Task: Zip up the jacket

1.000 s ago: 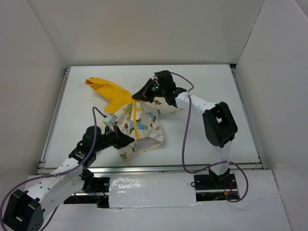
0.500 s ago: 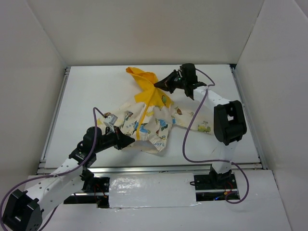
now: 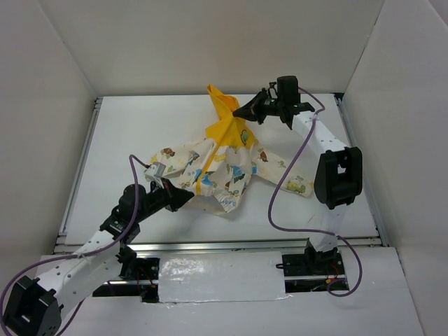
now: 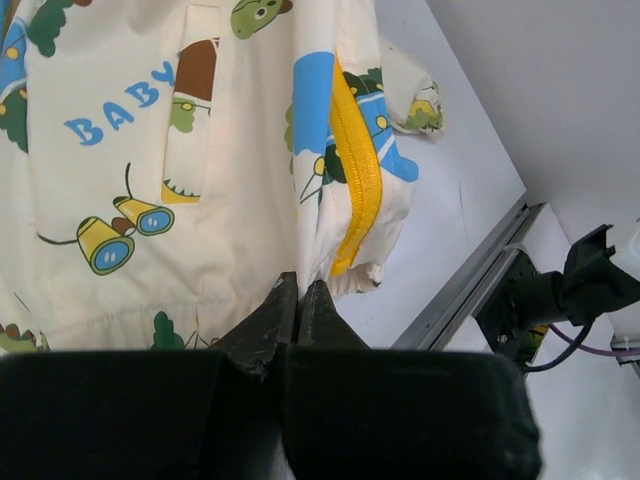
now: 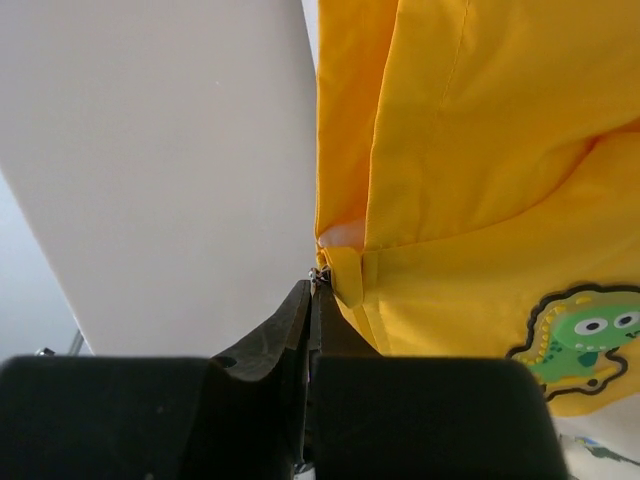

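Left pincer is clamped tight on the bottom hem of the jacket, its two black fingers pressed together over the cream cloth just left of the yellow zipper tape; right pincer is likewise pinched closed, gripping the yellow edge at the top of the garment, where a small metal piece shows right at its fingertips; whether that piece itself sits between the pads I cannot tell. Between the two pincers the jacket stretches slantwise over the white table, its lower end near the left arm at the near side, its upper end toward the far right; the yellow hood pokes up beside the right pincer's grip, close to the back wall; the cream body, printed with dinosaurs, binoculars and the word BABY, fans out below the yellow yoke; one sleeve lies flat on the table beside the right arm; a metal rail runs along the table edge beyond the hem.
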Action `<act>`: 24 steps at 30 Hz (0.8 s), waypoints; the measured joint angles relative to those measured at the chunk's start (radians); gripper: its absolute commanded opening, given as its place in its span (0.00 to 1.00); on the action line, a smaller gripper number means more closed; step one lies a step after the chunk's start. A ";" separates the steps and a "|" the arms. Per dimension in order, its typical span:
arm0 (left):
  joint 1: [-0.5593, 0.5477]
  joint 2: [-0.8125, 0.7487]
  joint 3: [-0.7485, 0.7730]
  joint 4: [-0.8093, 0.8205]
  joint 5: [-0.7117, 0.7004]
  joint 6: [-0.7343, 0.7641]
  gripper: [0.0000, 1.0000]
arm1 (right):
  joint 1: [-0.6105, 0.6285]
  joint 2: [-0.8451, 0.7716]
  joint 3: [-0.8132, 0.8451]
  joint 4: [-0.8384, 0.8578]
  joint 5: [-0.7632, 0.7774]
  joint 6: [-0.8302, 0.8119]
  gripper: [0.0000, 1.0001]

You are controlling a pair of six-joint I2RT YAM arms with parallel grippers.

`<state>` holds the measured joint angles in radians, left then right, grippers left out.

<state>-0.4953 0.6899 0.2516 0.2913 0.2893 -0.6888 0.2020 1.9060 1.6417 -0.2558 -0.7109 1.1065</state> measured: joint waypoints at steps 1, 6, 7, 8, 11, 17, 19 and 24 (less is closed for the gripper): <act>0.000 0.006 0.001 -0.003 -0.007 -0.003 0.00 | -0.002 0.000 -0.002 -0.001 -0.001 -0.006 0.00; -0.011 0.021 0.053 -0.141 -0.045 -0.026 0.99 | -0.040 0.006 0.023 0.046 0.077 -0.051 0.77; -0.015 0.021 0.069 -0.202 -0.063 -0.035 0.99 | -0.066 0.011 0.048 0.060 0.105 -0.064 0.81; -0.018 0.022 0.087 -0.255 -0.082 -0.045 0.99 | -0.093 0.015 0.083 0.061 0.129 -0.082 0.82; -0.019 0.015 0.157 -0.379 -0.142 -0.054 0.99 | -0.154 0.014 0.187 0.060 0.187 -0.119 0.82; -0.019 0.010 0.389 -0.603 -0.340 -0.109 0.99 | -0.139 -0.109 0.211 0.028 0.256 -0.207 0.87; -0.018 0.043 0.486 -0.681 -0.423 -0.127 0.99 | -0.118 -0.206 0.148 -0.008 0.296 -0.244 1.00; 0.058 0.157 0.727 -0.875 -0.591 -0.152 0.99 | -0.036 -0.609 -0.145 -0.059 0.424 -0.370 1.00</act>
<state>-0.4374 0.8467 0.9783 -0.5835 -0.3012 -0.8406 0.1658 1.2968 1.4967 -0.3149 -0.2867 0.7368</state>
